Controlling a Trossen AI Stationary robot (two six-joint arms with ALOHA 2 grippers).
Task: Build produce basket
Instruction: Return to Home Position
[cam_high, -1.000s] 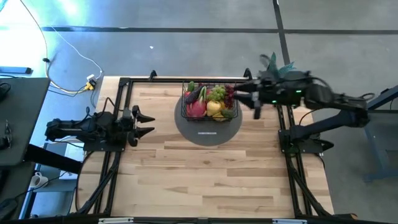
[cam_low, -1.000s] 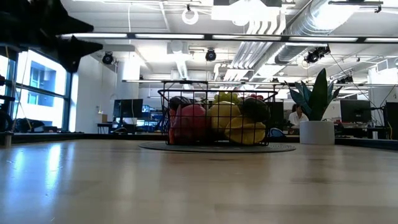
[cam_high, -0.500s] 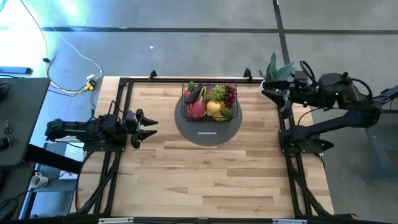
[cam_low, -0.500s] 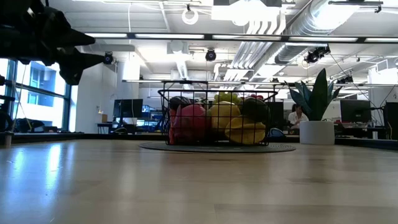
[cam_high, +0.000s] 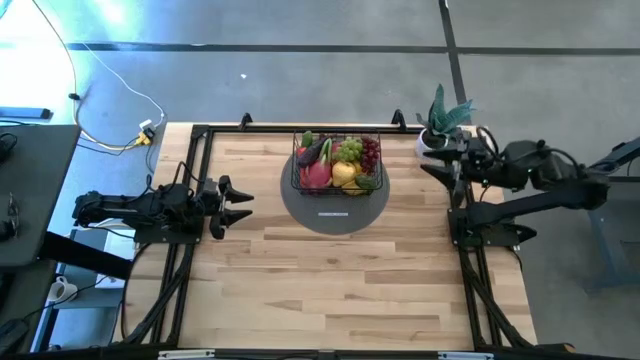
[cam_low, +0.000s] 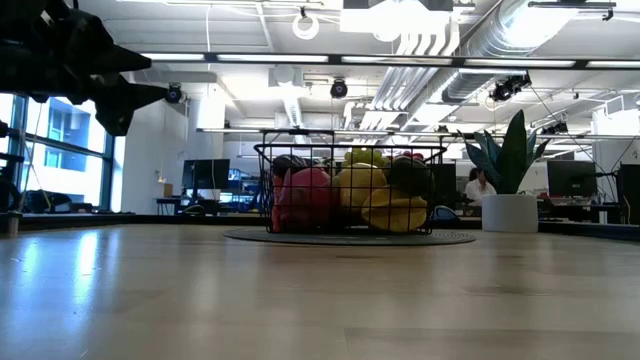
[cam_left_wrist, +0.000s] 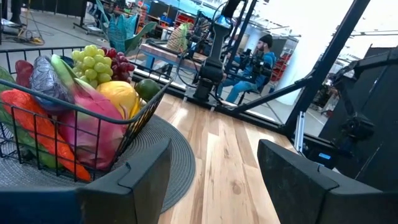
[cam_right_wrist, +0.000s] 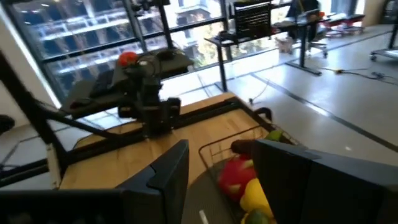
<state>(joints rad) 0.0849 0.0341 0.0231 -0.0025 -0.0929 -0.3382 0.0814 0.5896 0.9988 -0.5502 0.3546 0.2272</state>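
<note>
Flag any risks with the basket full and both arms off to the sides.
The right pincer sits close beside the potted plant; a swing could clip its leaves. The green grapes top the heap in the wire basket, so a knock might spill them. The left pincer waits open at the table's left edge.

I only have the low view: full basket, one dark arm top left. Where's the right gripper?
Observer: The right gripper is at the right edge of the table, beside the potted plant, apart from the basket.
Operator: Holding anything?
Observer: No; its wrist view shows its fingers open with nothing between them.
Operator: And the left one?
Observer: The left gripper is open too, empty, at the table's left side, pointing toward the basket.
</note>
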